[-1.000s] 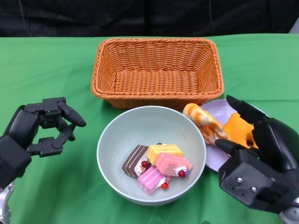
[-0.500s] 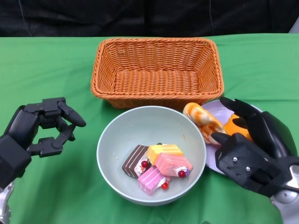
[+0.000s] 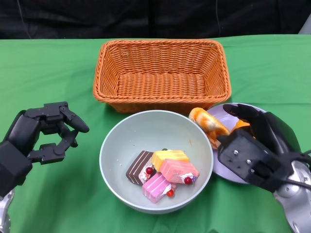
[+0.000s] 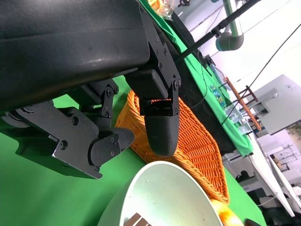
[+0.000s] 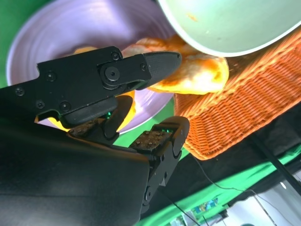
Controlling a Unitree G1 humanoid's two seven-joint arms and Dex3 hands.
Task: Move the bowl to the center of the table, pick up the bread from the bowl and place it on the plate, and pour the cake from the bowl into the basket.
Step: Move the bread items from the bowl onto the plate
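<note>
Right hand (image 3: 257, 150) moved leftward over plate (image 3: 228, 170), fingers spread, empty; bowl (image 3: 156, 160) just left, nearer it than loosely curled, empty left hand (image 3: 36, 138).

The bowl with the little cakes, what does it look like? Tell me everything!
The bowl is round, smooth and pale green-grey, upright on the green cloth just in front of the basket. Inside lie small cake pieces: brown, yellow and pink, with red balls. Its right rim meets the bread. Neither hand touches it.

Even bright overhead light, soft shadows under bowl (image 3: 156, 160) and basket (image 3: 162, 74); head view sharp; wrist views close, dark hand shells slightly soft, far background overexposed in left wrist view
</note>
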